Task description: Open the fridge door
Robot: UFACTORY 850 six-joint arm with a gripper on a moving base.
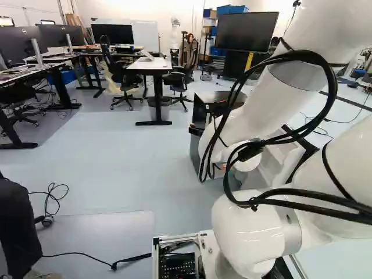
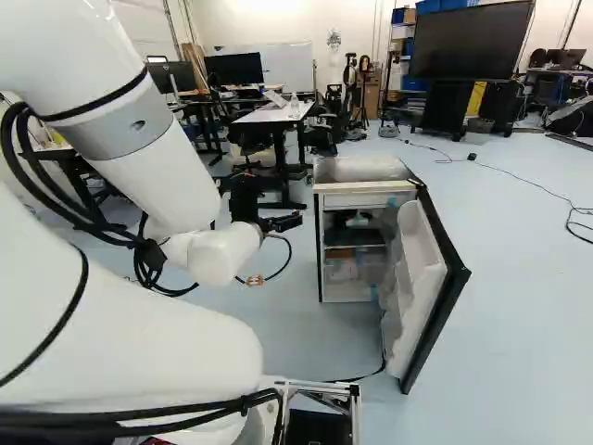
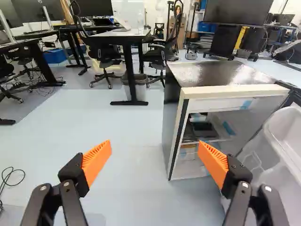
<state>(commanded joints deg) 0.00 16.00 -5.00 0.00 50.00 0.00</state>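
In the right base view my gripper [image 2: 278, 222] shows beside the fridge [image 2: 356, 190], left of its cabinet and with a gap between them. The fridge door [image 2: 428, 287] stands wide, swung out toward the base, its white inner shelves facing the cabinet opening. In the wrist view the gripper [image 3: 154, 157] is open, its two orange pads far apart with only floor between them. The fridge [image 3: 218, 89] stands ahead of it, beyond the pad nearer the door; the door's clear and white inner side [image 3: 282, 150] is beside that pad. The arm hides much of the fridge in the left base view.
A desk [image 1: 150, 65] with office chairs [image 1: 121, 75] stands beyond the fridge. A big screen on a stand [image 2: 471, 42] is farther back. Black cable [image 1: 55, 197] lies on the floor left of the base, near a dark object [image 1: 16, 224]. More desks line the left side.
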